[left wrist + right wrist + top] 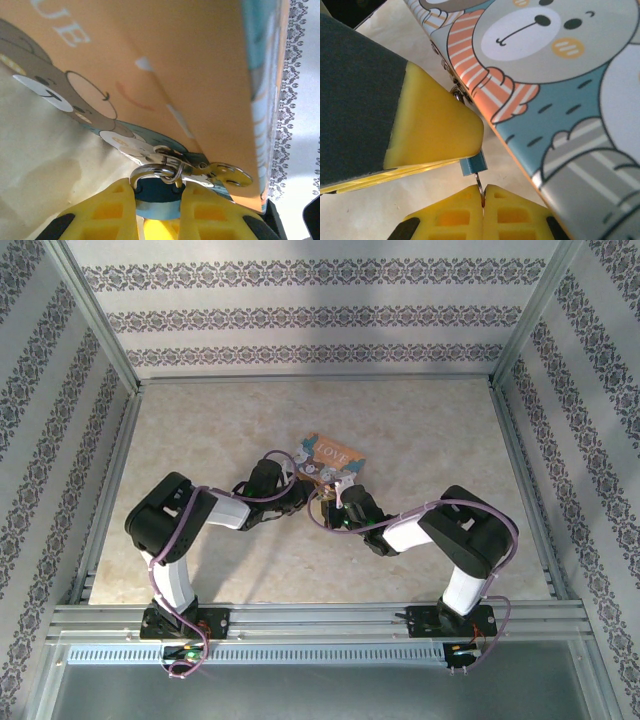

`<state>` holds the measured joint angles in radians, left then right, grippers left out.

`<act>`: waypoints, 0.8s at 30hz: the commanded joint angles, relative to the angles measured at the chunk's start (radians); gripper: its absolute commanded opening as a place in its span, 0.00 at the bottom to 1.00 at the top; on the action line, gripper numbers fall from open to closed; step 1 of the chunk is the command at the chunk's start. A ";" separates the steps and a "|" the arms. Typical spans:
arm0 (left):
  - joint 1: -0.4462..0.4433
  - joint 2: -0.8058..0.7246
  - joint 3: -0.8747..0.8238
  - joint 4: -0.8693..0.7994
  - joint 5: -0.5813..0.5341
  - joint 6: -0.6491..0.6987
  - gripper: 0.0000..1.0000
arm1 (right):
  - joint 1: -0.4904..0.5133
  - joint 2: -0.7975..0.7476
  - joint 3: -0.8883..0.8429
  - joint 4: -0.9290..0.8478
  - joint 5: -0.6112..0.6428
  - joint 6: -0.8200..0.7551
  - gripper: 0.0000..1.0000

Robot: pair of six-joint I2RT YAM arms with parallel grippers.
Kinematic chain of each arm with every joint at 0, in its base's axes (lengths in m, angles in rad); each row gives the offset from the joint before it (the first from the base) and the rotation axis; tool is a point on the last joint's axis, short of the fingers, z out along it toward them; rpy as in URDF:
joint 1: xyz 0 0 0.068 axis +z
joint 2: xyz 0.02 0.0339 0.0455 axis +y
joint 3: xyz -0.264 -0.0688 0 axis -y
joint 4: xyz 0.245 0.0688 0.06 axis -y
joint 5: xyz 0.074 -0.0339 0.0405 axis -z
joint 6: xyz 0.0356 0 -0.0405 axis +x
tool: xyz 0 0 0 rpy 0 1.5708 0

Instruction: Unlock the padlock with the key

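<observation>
The padlock (156, 197) is a small teal-blue body with a silver shackle, which hooks through the metal clasp (225, 172) of a flat orange-brown case (330, 455) lettered "LOVE" with cartoon bears. My left gripper (160, 189) is shut on the padlock's body from both sides. In the right wrist view the padlock's blue end (472, 164) pokes out below a left finger (430, 125). The key (479, 181) shows as a thin silvery shaft meeting that blue end. My right gripper (483, 192) is shut on the key, whose head is hidden between the fingertips.
The case (545, 75) lies on the beige table (200, 440) just beyond both grippers, mid-table. Both arms (180, 510) (450, 530) bend inward toward it. Aluminium posts and patterned walls (320, 310) enclose the table, and a metal rail (320, 618) runs along its near edge.
</observation>
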<state>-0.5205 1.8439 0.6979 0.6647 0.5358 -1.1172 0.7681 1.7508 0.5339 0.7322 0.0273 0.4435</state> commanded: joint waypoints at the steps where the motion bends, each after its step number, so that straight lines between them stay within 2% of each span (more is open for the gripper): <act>1: -0.021 0.024 0.014 0.086 0.149 -0.044 0.18 | 0.004 0.016 0.032 0.119 -0.015 0.024 0.00; 8: -0.021 0.032 0.002 0.125 0.138 -0.056 0.20 | 0.002 0.020 0.028 0.121 -0.021 0.029 0.00; 13: -0.017 -0.001 -0.025 0.137 0.105 -0.050 0.30 | 0.000 0.029 0.032 0.121 -0.027 0.031 0.00; 24: 0.027 -0.194 -0.132 0.040 -0.017 0.013 0.50 | -0.003 0.040 0.042 0.118 -0.047 0.034 0.00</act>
<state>-0.5163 1.7008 0.5980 0.7074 0.5480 -1.1328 0.7681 1.7786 0.5438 0.7952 0.0055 0.4690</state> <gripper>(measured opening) 0.495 0.051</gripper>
